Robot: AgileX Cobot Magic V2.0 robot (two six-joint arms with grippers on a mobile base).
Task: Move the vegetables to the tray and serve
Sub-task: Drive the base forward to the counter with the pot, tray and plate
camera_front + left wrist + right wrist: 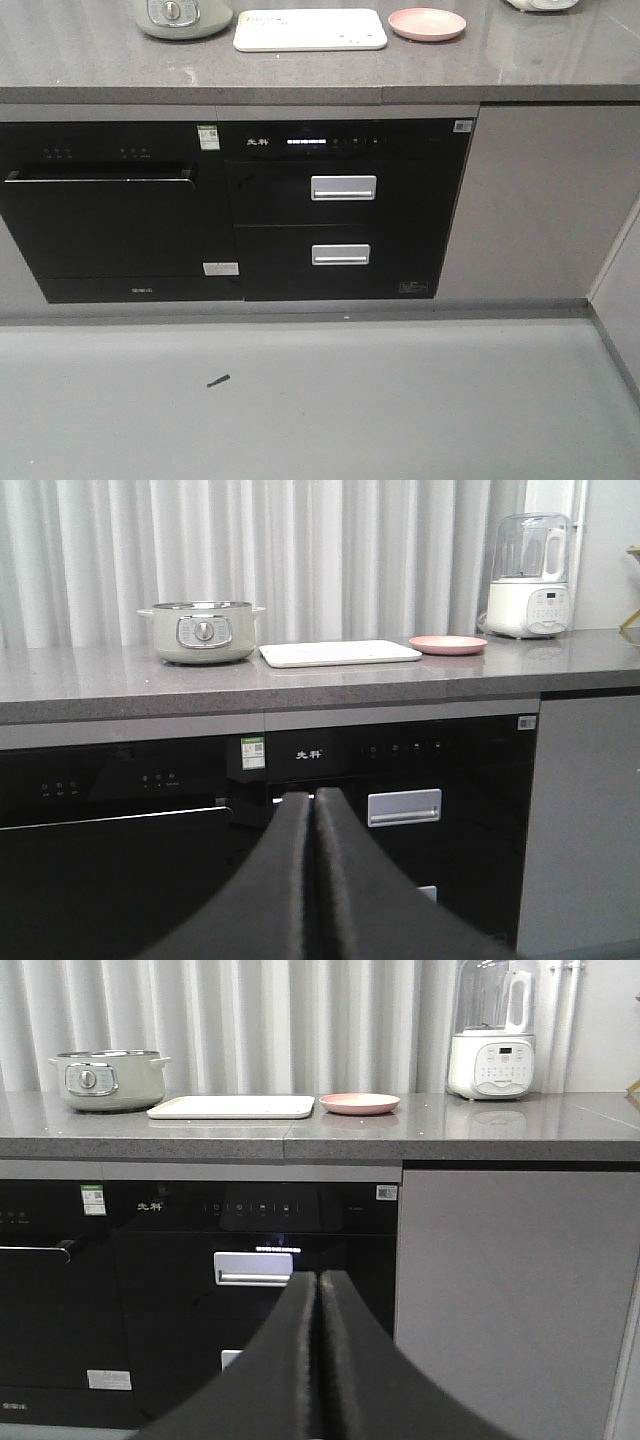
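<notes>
Back from the front edge of the speckled grey stone worktop lies the smooth cream rectangular tray, with the round pink plate just beside its right end. No lettuce leaf shows in any view. The left gripper and right gripper hang above worktop level, black fingers pressed together. This looks like the approach step; next they must open and find the leaf.

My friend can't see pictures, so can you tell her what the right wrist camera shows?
The right end effector, shut, points toward a grey kitchen counter holding, left to right, a pale green pot, a cream tray, a pink plate and a white blender. Below sit black built-in appliances.
</notes>
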